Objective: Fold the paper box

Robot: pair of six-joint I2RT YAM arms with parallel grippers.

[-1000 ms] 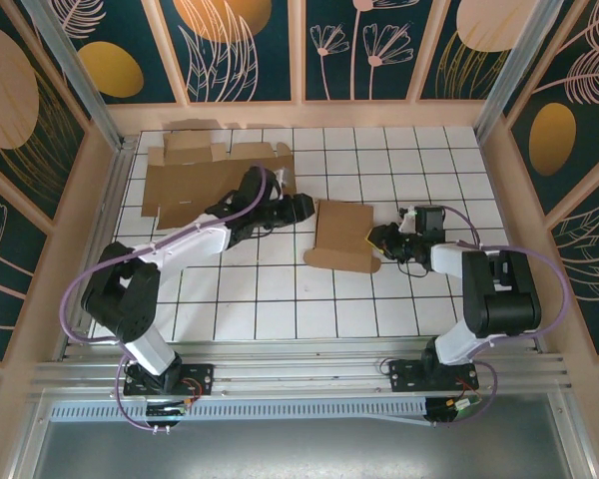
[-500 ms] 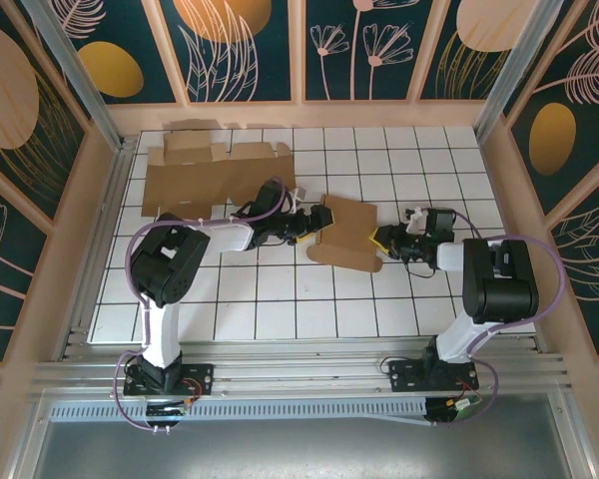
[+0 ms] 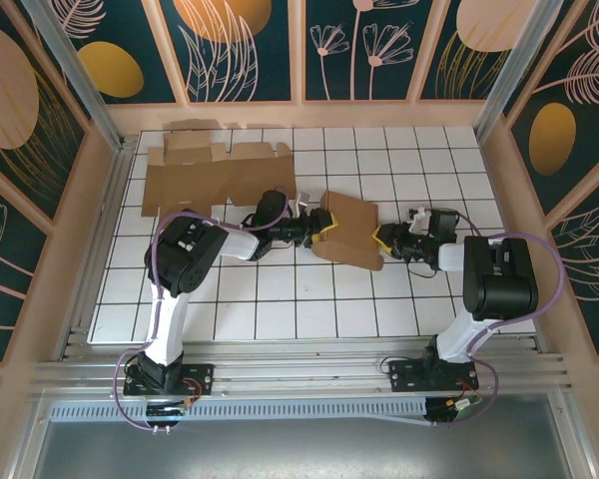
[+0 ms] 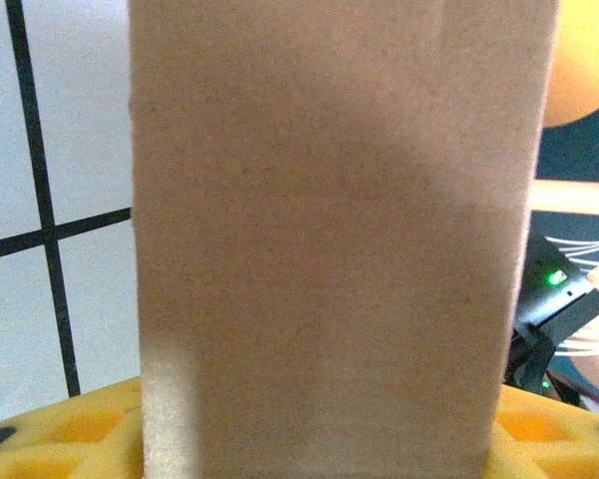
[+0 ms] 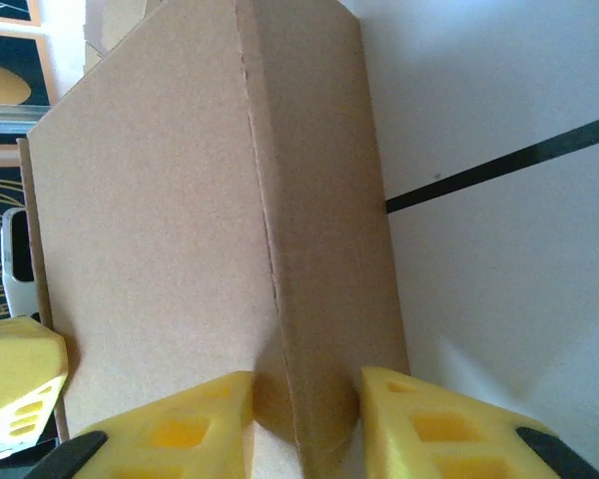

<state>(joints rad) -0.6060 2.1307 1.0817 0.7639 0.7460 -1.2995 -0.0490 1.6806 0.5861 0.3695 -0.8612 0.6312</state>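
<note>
I look down on a white bench (image 3: 280, 304) ruled into squares by thin black lines. A pale peach wooden frame (image 3: 309, 114) borders its far side and both flanks. Above it rise dark teal wall panels (image 3: 245, 60) painted with gold discs and pale line-drawn leaves. Bare aluminium posts (image 3: 75, 75) slant up at the far corners. Along the near edge run silver aluminium rails (image 3: 299, 377), a slotted grey strip (image 3: 280, 411) and a dull grey metal sheet (image 3: 299, 451). The light is soft and even.

No legible text, seemingly.
</note>
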